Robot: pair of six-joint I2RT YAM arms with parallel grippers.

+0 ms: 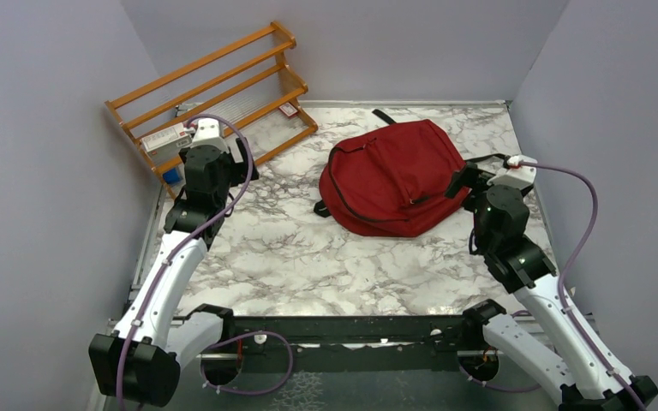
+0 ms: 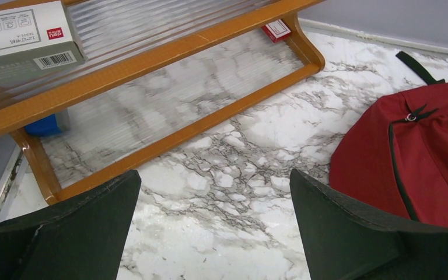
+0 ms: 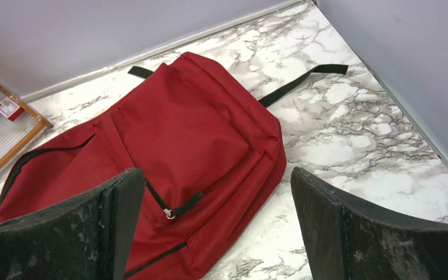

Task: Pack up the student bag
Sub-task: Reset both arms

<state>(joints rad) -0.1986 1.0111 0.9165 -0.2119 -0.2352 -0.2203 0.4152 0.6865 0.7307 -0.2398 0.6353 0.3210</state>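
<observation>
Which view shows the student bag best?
Top external: the student bag shows nearly whole, lying flat. Right wrist shows most of it, near edge cropped; left wrist catches only one side.

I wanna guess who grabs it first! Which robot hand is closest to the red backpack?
The right black two-finger gripper: it hovers at the edge of the dark red fabric backpack, while the left gripper faces the orange wooden rack.

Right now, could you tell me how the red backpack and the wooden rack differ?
The backpack is soft dark red fabric, lying flat; the wooden rack is rigid, orange-brown and stands upright. The backpack sits far centre, the rack in the far left corner. Both rest on the marble table.
</observation>
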